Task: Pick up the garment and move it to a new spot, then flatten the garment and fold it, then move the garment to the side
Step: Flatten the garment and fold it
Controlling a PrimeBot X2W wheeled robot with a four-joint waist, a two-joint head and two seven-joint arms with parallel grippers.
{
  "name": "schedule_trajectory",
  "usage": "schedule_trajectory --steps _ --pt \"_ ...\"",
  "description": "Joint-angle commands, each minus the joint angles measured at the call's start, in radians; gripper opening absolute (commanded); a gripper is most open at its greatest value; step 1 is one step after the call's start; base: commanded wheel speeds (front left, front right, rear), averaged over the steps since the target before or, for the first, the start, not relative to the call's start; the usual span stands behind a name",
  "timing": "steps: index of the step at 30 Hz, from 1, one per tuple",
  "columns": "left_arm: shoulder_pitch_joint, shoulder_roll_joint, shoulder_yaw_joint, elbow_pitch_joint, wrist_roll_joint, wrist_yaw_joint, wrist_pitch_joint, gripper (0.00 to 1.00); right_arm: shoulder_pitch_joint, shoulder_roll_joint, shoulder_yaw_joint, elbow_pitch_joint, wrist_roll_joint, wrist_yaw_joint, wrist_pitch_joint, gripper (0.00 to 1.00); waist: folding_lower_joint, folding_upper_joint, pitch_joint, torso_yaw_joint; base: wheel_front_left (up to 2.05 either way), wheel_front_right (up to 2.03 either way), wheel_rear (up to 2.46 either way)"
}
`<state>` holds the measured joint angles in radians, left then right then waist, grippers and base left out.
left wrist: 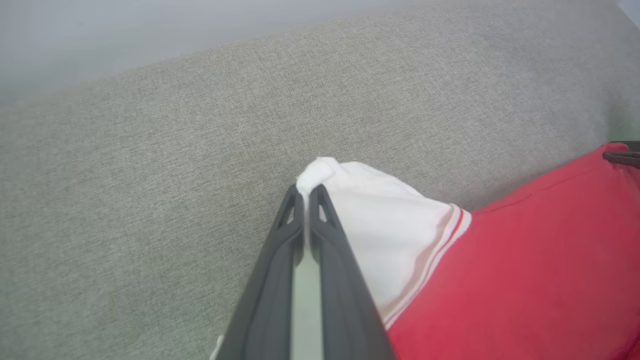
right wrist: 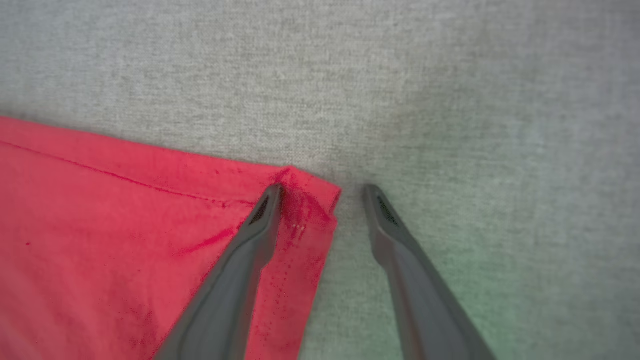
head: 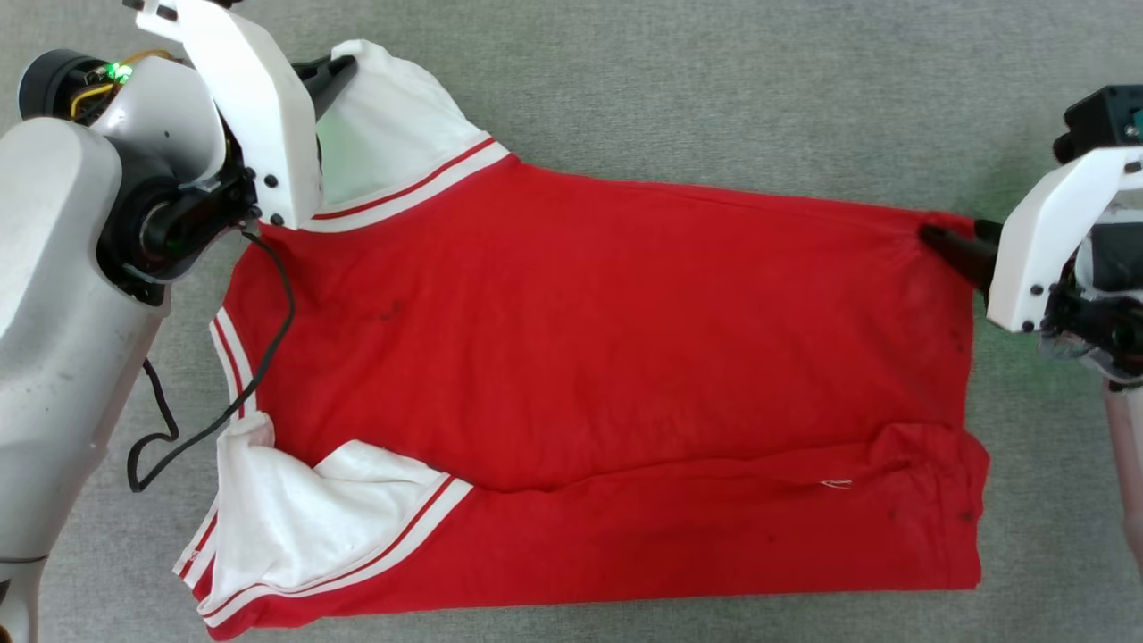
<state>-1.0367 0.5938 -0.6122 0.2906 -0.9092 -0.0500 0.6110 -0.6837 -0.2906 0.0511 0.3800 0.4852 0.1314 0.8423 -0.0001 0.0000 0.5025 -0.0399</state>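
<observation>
Red jersey (head: 607,339) lies flat, lengthwise-folded, on the grey fabric surface (head: 714,80), short of its far edge. Left gripper (left wrist: 306,192) is pressed shut on the white shoulder strap (left wrist: 370,200) tip. Right gripper (right wrist: 322,191) is spread astride the hem corner (right wrist: 310,200). Judged light, limp and wrinkle-prone, so hold it at the corners.

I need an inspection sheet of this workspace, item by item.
Surface: grey woven cloth under the garment.
Job's things: red garment lying spread, near edge folded over, white inside showing at its left end.
Clutter: nothing seen.
Grippers: left gripper shut on a white corner; right gripper open at the far red corner, one finger on it.
Cables: black cable hanging from the left arm across the garment's edge.
Surroundings: pale blurred band beyond the cloth's edge.
</observation>
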Motion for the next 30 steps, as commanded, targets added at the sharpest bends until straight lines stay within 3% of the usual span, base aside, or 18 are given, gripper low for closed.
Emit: schedule_trajectory --steps 1,7,15,23,30 --pt "0.007 -0.002 0.000 0.000 0.006 0.000 -0.009 0.00 0.052 0.037 0.037 0.069 -0.006 -0.001 0.039 0.00 0.0001 0.0000 0.005 0.009 0.00 0.00 0.00" --pt "0.030 -0.012 0.017 0.020 -0.010 0.007 -0.051 0.00 0.005 0.004 0.032 0.023 -0.023 -0.001 0.024 0.00 0.0001 0.0000 -0.018 0.020 0.00 0.00 0.00" --pt "0.139 -0.027 0.054 0.021 -0.055 0.018 -0.149 0.00 0.045 -0.028 -0.019 -0.076 -0.078 -0.001 -0.059 0.00 0.0001 0.0000 -0.138 0.049 0.00 0.00 0.00" --pt "0.418 -0.006 0.107 -0.055 -0.110 0.076 -0.292 0.00 0.235 0.010 -0.075 -0.172 -0.093 -0.001 -0.121 0.00 0.0001 0.0000 -0.269 0.062 0.00 0.00 0.00" --pt "0.715 -0.016 0.130 -0.110 -0.178 0.141 -0.385 0.00 0.415 0.047 -0.112 -0.167 -0.096 -0.001 -0.195 0.00 0.0001 0.0000 -0.332 0.060 0.00 0.00 0.00"
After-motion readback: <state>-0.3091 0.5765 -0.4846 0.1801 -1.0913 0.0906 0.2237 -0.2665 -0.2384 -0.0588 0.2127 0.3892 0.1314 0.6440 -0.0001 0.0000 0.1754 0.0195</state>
